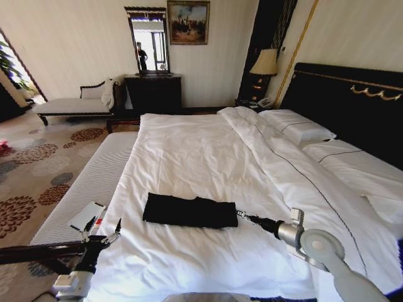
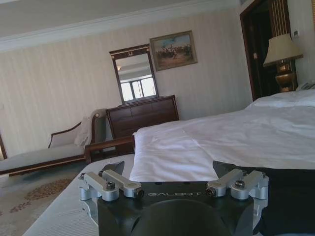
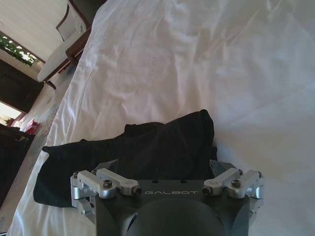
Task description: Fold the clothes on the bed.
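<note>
Folded black shirt (image 1: 189,211) near the bed's (image 1: 208,157) foot edge. Right gripper (image 1: 240,214) touches its end, spread; grip both layers. Left gripper (image 1: 101,231) waits, spread.

**Folded black T-shirt between our grippers**

Our right gripper (image 1: 240,214) sits at the right end of the black T-shirt (image 1: 189,211), which lies folded into a long strip on the white bed (image 1: 189,157). Our left gripper (image 1: 101,228), fingers spread, hovers well left of it, over the bed's edge.
</note>
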You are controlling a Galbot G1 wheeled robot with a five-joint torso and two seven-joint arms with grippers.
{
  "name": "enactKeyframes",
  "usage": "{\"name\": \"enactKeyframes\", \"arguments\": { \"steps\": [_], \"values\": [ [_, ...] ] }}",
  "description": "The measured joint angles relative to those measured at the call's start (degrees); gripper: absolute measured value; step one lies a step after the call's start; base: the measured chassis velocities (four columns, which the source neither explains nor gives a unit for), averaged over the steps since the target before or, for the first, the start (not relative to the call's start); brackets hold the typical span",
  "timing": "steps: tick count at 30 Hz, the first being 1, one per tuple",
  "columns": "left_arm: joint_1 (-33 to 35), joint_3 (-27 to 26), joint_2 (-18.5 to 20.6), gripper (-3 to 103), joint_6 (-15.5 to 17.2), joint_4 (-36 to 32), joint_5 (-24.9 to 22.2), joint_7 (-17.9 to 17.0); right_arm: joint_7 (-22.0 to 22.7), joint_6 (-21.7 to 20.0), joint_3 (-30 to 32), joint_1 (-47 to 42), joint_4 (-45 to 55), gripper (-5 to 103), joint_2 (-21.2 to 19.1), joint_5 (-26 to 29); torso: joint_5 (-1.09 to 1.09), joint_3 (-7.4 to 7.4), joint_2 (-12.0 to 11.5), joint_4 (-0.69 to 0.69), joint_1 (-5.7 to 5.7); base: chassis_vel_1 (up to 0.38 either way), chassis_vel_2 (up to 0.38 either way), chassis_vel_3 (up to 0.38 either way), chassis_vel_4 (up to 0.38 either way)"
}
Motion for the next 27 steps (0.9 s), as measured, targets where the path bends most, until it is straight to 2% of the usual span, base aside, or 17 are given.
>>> {"name": "enactKeyframes", "arguments": {
  "steps": [12,22,27],
  "values": [
    [-0.03,0.04,0.03,100,0.05,0.02,-0.05,-0.04,-2.23,0.31,-4.11,6.44,-10.33,100,-1.66,-2.35,0.0,0.0,0.0,0.01,0.0,0.0,0.0,0.0,0.0],
    [-0.04,0.04,0.03,100,0.09,0.03,-0.06,-0.06,-3.53,0.52,-6.98,8.61,-12.89,102,-1.36,-3.96,0.0,0.0,0.01,0.0,0.0,0.0,0.0,0.0,0.0],
    [-0.05,0.05,0.04,100,0.1,0.03,-0.06,-0.06,-3.61,0.59,-8.85,10.34,-13.5,98,-1.1,-3.41,0.0,-0.01,0.01,0.0,-0.01,0.0,0.0,0.0,0.0]
  ]
}}
